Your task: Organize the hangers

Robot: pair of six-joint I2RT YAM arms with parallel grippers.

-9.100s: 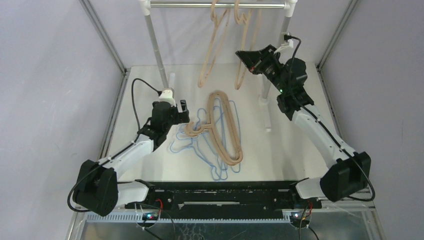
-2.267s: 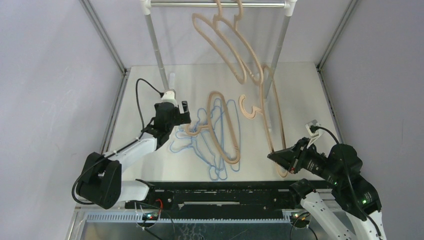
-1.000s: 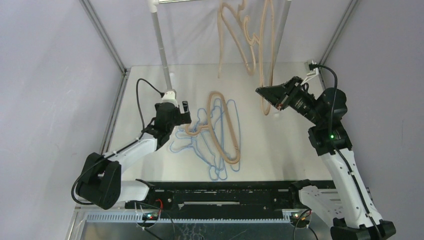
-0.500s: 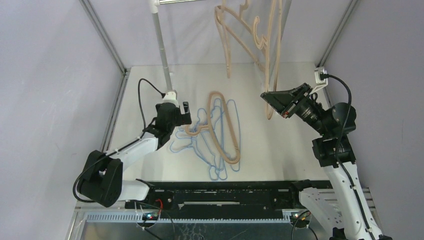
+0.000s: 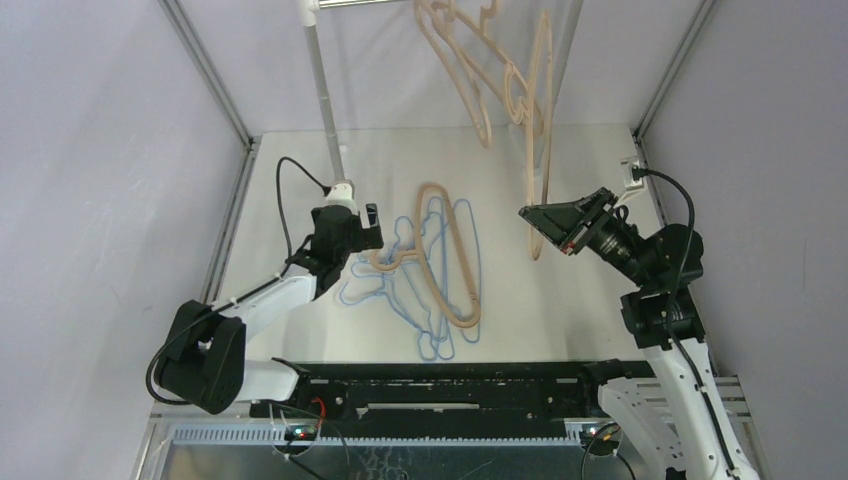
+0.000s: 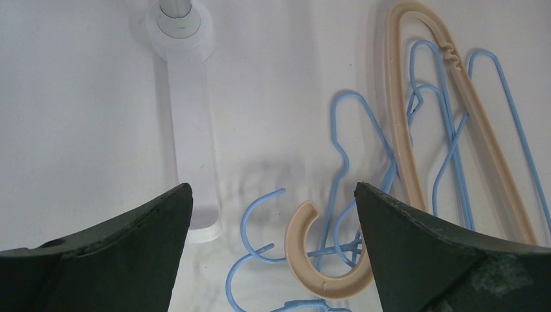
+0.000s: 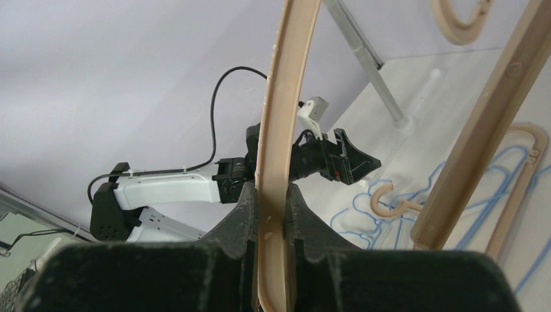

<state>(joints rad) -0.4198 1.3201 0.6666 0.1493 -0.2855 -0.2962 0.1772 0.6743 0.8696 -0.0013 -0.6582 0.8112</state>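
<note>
With right hand [image 5: 540, 218] clamped on the thick light-tan wooden hanger [image 7: 281, 97] raised over the right side of the desk [image 5: 590, 290] and left hand [image 6: 273, 188] open, steady the swing, then lift hook over the far silver metal rail [image 5: 350, 3].

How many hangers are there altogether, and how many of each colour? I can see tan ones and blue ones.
Tan wooden hangers: 4 (2 hanging up, 1 held in the right pincer, 1 lying on the table)
Light-blue wire hangers: about 4, all on the table, too tangled for a sure count
Total: about 8
</note>
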